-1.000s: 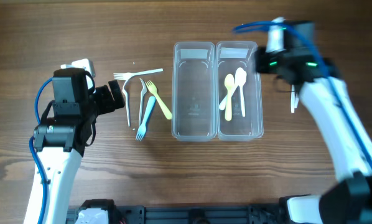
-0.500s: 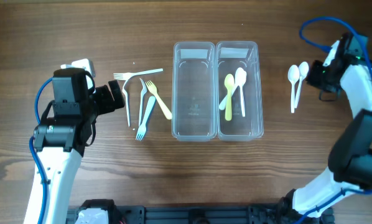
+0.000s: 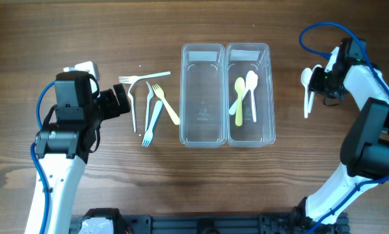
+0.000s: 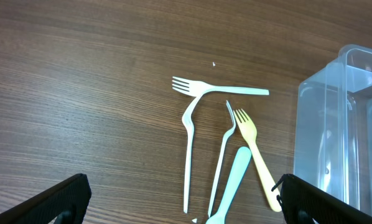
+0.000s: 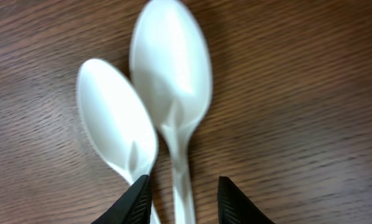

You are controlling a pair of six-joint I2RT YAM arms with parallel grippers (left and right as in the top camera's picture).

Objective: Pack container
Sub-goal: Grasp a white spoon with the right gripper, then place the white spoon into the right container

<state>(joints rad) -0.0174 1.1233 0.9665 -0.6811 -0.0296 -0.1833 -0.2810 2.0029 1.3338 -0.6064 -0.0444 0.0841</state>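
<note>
Two clear containers stand side by side mid-table: the left one (image 3: pixel 201 94) holds nothing, the right one (image 3: pixel 263 97) holds a yellow spoon (image 3: pixel 238 96) and two white spoons (image 3: pixel 252 91). To its right lie two white spoons (image 3: pixel 306 97) on the wood. My right gripper (image 3: pixel 319 80) is low over them. In the right wrist view its jaws (image 5: pixel 184 186) stand open either side of the right spoon's (image 5: pixel 171 68) handle, with the left spoon (image 5: pixel 114 118) alongside. My left gripper (image 3: pixel 121 103) hangs wide open beside the forks, holding nothing.
Several plastic forks lie left of the containers: white ones (image 4: pixel 220 89), a yellow one (image 4: pixel 255 149) and a blue one (image 4: pixel 230 185). The empty container's corner (image 4: pixel 344 118) shows at the right of the left wrist view.
My right arm has swung from above the right container out to the two white spoons and come down over them. The left arm and the forks have not moved.
</note>
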